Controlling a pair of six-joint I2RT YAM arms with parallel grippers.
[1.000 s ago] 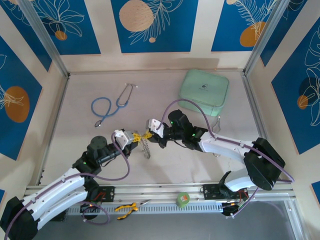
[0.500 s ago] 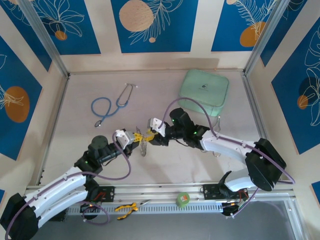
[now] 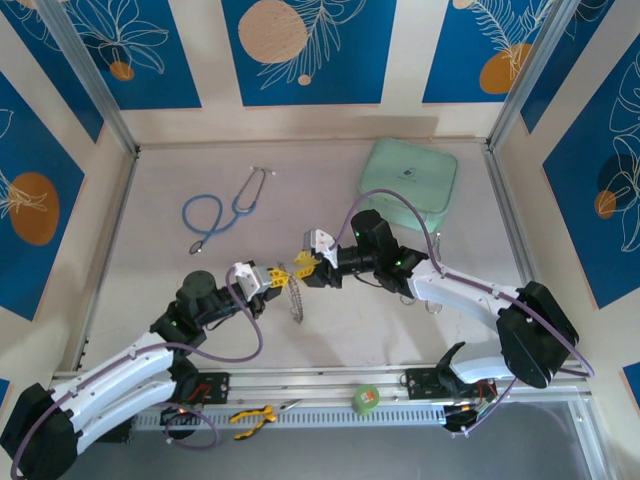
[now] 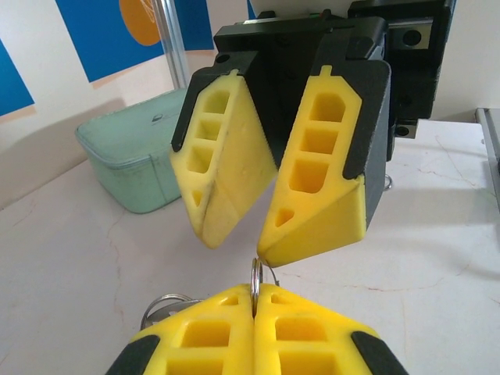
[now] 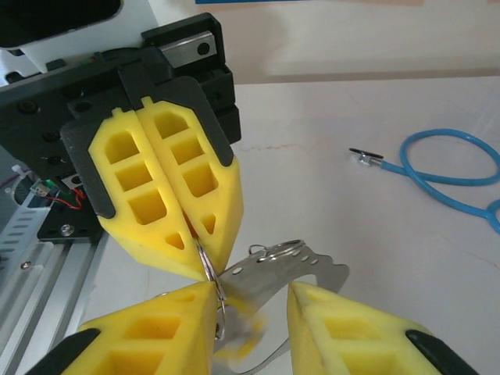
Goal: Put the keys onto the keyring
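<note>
The keyring (image 4: 255,275) is pinched between the left gripper's (image 4: 255,303) closed fingers; the right gripper (image 5: 254,295) stands partly open around it.

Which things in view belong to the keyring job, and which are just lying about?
In the job: keyring, pinched in the shut left end effector; silver keys hanging from it; open right end effector.
Lying about: blue stethoscope, mint-green case, green tape roll, yellow-handled pliers.
</note>
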